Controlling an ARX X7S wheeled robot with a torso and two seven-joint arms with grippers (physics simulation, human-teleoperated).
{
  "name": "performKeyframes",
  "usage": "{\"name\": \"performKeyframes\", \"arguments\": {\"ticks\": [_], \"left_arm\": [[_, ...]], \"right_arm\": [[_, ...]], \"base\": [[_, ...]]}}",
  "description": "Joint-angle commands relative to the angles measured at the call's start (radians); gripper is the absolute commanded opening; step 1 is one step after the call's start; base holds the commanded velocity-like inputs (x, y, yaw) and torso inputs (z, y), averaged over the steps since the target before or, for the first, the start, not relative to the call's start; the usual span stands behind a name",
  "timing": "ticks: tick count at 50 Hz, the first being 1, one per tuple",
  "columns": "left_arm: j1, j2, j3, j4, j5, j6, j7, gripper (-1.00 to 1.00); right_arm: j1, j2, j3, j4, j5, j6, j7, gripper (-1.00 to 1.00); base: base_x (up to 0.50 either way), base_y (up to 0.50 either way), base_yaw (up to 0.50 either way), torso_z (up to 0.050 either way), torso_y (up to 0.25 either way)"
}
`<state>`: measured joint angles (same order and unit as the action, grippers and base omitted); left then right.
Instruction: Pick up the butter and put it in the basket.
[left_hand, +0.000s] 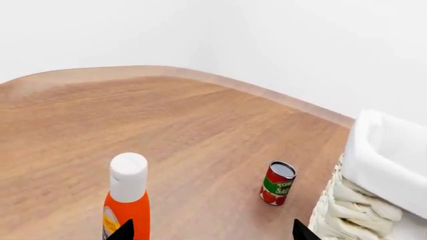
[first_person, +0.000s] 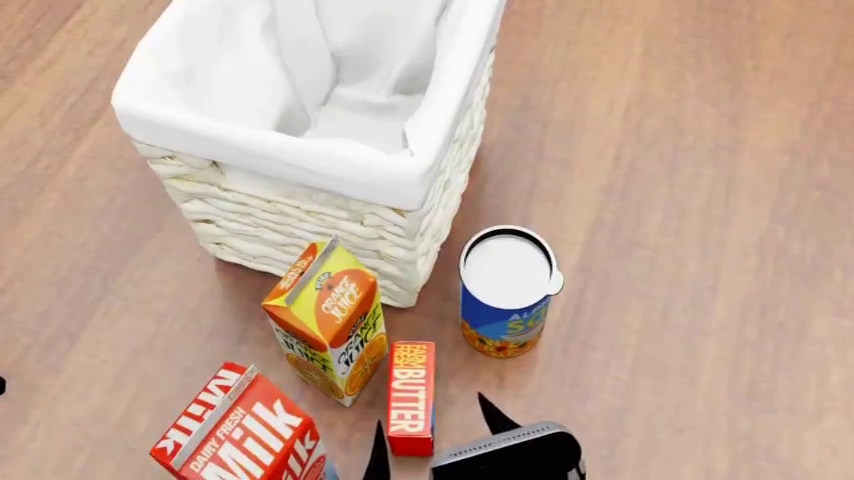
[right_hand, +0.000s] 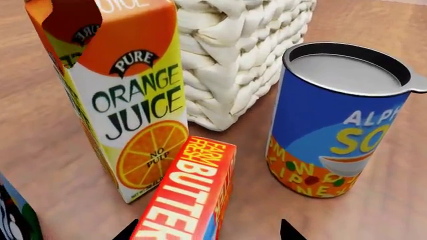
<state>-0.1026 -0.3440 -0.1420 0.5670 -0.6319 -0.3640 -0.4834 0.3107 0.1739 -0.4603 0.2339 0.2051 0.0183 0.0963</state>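
The butter (first_person: 411, 396) is a slim red box with white lettering, lying flat on the wooden table beside the orange juice carton. My right gripper (first_person: 434, 432) hangs open just above its near end, one fingertip on each side. In the right wrist view the butter (right_hand: 190, 195) runs between the two dark fingertips (right_hand: 288, 231), and I see no contact. The basket (first_person: 294, 160) is a big cream wicker box with a white cloth lining, standing behind the cartons. My left gripper (left_hand: 212, 231) is open over bare table, far from the butter, with the basket's wall (left_hand: 347, 205) beside it.
An orange juice carton (first_person: 328, 318) stands left of the butter and a milk carton (first_person: 240, 430) stands nearer. A blue soup can (first_person: 506, 292) stands right of the butter. Near the left gripper are an orange bottle with a white cap (left_hand: 127, 200) and a small tomato sauce can (left_hand: 277, 183).
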Motion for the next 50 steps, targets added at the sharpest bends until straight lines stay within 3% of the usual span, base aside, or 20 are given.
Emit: {"name": "performKeyframes", "arguments": {"ticks": [1,15,16,30,50], "left_arm": [[0.004,-0.002,0.000,0.010,-0.008,-0.003,-0.008,1.00],[0.008,-0.006,-0.004,0.022,-0.021,-0.006,-0.018,1.00],[0.007,-0.006,-0.004,0.022,-0.022,-0.007,-0.019,1.00],[0.002,-0.011,-0.007,0.018,-0.029,-0.007,-0.024,1.00],[-0.011,-0.010,0.003,-0.001,-0.023,0.001,-0.026,1.00]], "right_arm": [[0.016,0.002,-0.002,0.018,0.024,0.020,-0.013,1.00],[0.022,0.009,-0.013,0.016,0.026,0.023,-0.016,1.00],[0.021,0.009,-0.012,0.017,0.026,0.018,-0.015,-1.00],[0.001,0.011,-0.015,-0.003,0.015,-0.017,0.013,-1.00],[-0.225,0.158,-0.007,-0.639,-0.090,0.236,0.227,-1.00]], "base": [[0.00,0.00,0.00,0.000,0.000],[0.00,0.00,0.00,0.000,0.000],[0.00,0.00,0.00,0.000,0.000],[0.00,0.00,0.00,0.000,0.000],[0.00,0.00,0.00,0.000,0.001]]}}
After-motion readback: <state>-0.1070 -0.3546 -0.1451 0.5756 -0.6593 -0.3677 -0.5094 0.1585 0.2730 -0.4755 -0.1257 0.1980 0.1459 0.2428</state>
